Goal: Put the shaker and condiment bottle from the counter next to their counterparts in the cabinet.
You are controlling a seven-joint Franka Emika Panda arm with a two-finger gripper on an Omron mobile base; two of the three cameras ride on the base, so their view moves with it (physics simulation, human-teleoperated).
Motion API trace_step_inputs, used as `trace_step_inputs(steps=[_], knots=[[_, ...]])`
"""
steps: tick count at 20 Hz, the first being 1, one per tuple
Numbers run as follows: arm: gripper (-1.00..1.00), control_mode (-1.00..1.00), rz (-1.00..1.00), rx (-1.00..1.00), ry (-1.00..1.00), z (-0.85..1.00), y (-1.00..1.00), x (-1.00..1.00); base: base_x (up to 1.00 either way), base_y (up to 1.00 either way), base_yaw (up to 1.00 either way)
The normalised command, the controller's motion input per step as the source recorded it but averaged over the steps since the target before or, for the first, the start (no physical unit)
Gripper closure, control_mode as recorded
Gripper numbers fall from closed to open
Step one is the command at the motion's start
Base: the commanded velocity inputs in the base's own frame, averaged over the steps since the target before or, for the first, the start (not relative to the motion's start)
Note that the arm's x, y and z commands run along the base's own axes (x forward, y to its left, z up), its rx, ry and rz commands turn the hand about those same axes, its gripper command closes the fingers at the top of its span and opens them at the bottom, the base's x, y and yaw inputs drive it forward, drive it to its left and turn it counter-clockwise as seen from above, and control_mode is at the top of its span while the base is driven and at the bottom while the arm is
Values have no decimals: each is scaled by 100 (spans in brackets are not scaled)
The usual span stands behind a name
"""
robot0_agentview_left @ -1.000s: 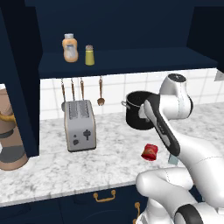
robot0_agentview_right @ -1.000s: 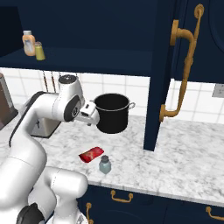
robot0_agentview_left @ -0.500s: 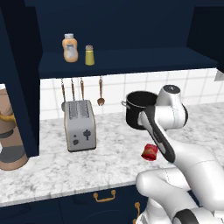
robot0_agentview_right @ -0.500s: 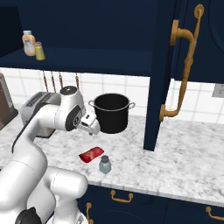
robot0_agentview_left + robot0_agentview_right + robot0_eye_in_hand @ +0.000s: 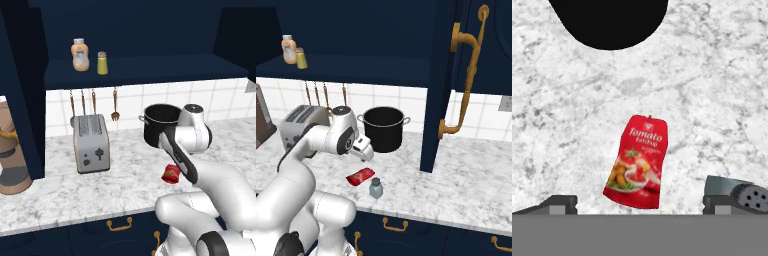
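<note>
At the centre of my hand view, the condiment bottle (image 5: 637, 162) lies flat on the counter (image 5: 712, 90), a red pack with "Tomato" printed on it, cap end toward the top of the frame. My gripper (image 5: 639, 204) hangs over it with its fingers spread wide at the bottom corners and nothing between them. At lower right of that view the shaker (image 5: 739, 192) shows its dark perforated cap, just beside the bottle but apart from it. In the right base view the same two sit at lower centre, bottle (image 5: 360, 176) to the left, pale shaker (image 5: 375, 188) standing upright near the counter edge.

A black pot (image 5: 384, 129) stands behind them against the tiled wall, well apart; its outer side is the black shape at the top of my hand view. A grey toaster (image 5: 91, 142) stands left of centre in the left base view, with utensils (image 5: 92, 102) hanging above it.

At upper left, on the open shelf of the navy cabinet (image 5: 150, 65), stand the counterparts: the orange bottle (image 5: 80, 54) and the yellow-green shaker (image 5: 102, 63), side by side. A cabinet door (image 5: 468, 80) with a brass handle hangs open at the right of the right base view. Navy drawers (image 5: 446, 235) sit below the marbled counter.
</note>
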Motion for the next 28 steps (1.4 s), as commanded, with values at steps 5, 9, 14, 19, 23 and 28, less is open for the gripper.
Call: trace_step_inputs(steps=[5,9,14,19,23,28], knots=[[-100,-100,-1,1,0,-46,0,3,0,0,0],[-100,-100,-2,8,0,-35,0,1,0,0,0],[-100,-100,-1,6,1,-29,0,0,0,0,0],[-100,-100,-3,1,4,-17,1,0,0,0,0],[-100,-100,-4,0,8,-14,8,2,0,0,0],[-100,-100,-3,0,5,-15,9,4,0,0,0]])
